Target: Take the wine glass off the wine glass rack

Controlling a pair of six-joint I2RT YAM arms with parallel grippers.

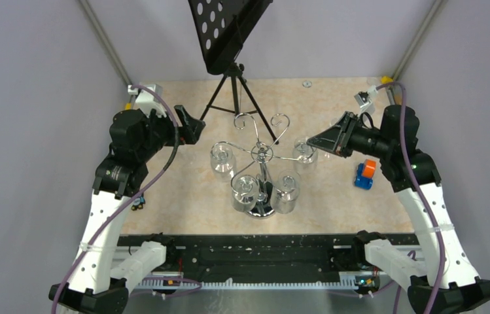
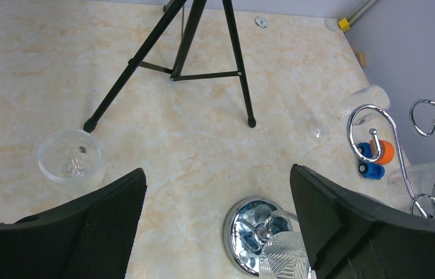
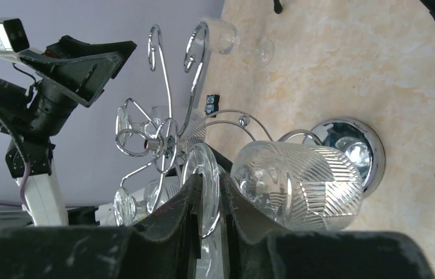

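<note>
The chrome wine glass rack (image 1: 262, 160) stands mid-table on its round mirrored base (image 2: 244, 229), with several clear cut-pattern glasses hanging upside down from its scroll arms. My right gripper (image 1: 313, 140) is at the rack's right arm. In the right wrist view its fingers (image 3: 189, 200) are shut on the round foot of a hanging wine glass (image 3: 296, 186), whose bowl is just right of the fingers. This wine glass also shows in the top view (image 1: 305, 156). My left gripper (image 1: 193, 124) is open and empty, left of and behind the rack. Its pads (image 2: 104, 215) are spread wide above the table.
A black tripod music stand (image 1: 229, 39) stands behind the rack, its legs (image 2: 186, 58) splayed on the table. A blue and orange object (image 1: 364, 174) lies at the right. A clear glass (image 2: 366, 99) stands upright on the table near the right wall. Another glass (image 2: 69, 157) is left of the base.
</note>
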